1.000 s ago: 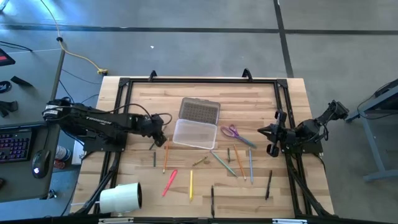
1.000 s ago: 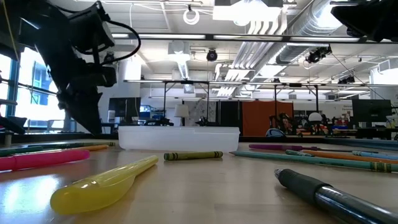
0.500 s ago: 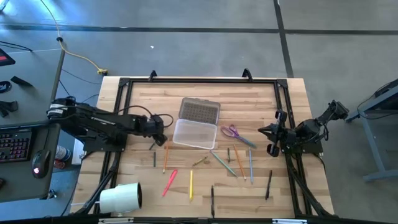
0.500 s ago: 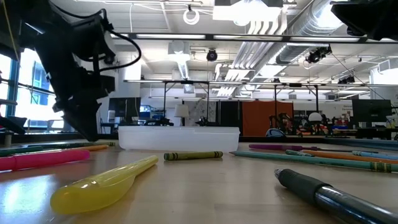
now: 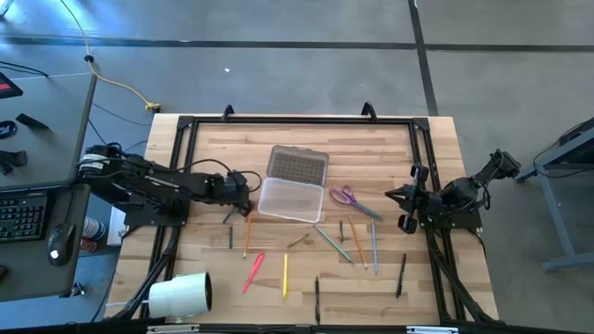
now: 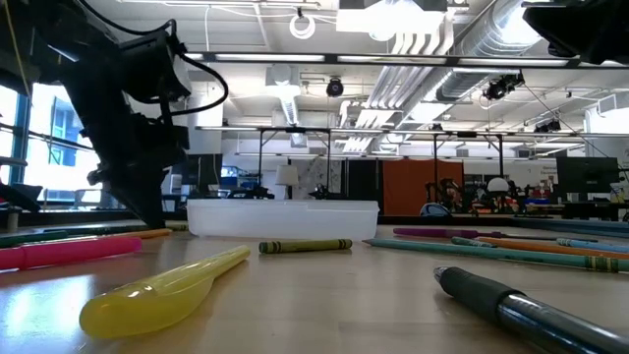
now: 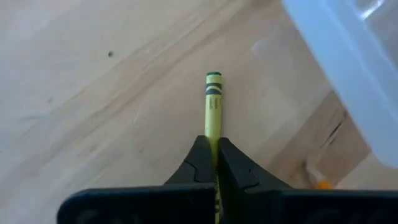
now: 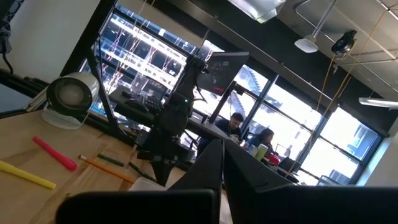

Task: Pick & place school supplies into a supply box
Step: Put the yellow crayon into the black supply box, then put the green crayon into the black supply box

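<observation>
The supply box (image 5: 290,199), a clear case with its ribbed lid (image 5: 298,165) laid open behind it, sits mid-table. My left gripper (image 7: 216,158) is low at the table, just left of the box (image 6: 282,217), shut on a yellow-green crayon (image 7: 212,102). Scattered on the wood are purple-handled scissors (image 5: 348,197), an orange pencil (image 5: 247,237), a pink marker (image 5: 253,271), a yellow pen (image 5: 285,275) and several more pencils (image 5: 357,241). My right gripper (image 8: 222,157) waits shut at the right edge, touching nothing. My left gripper pinches the crayon between its two fingers at the crayon's near part (image 7: 214,138). The fingers slant down from the table's left side. The crayon's banded end (image 7: 213,77) sticks out ahead of the fingertips, low over the wood; I cannot tell whether it is lifted.
A big white roll (image 5: 180,294) lies at the near left corner. A dark pen (image 5: 401,276) and another dark pen (image 5: 316,299) lie near the front edge. A black frame (image 5: 302,120) runs around the table top.
My left gripper has stayed just left of the box and has shut on the crayon. The arm behind it has folded lower toward the table. The box and the other supplies lie as before.
</observation>
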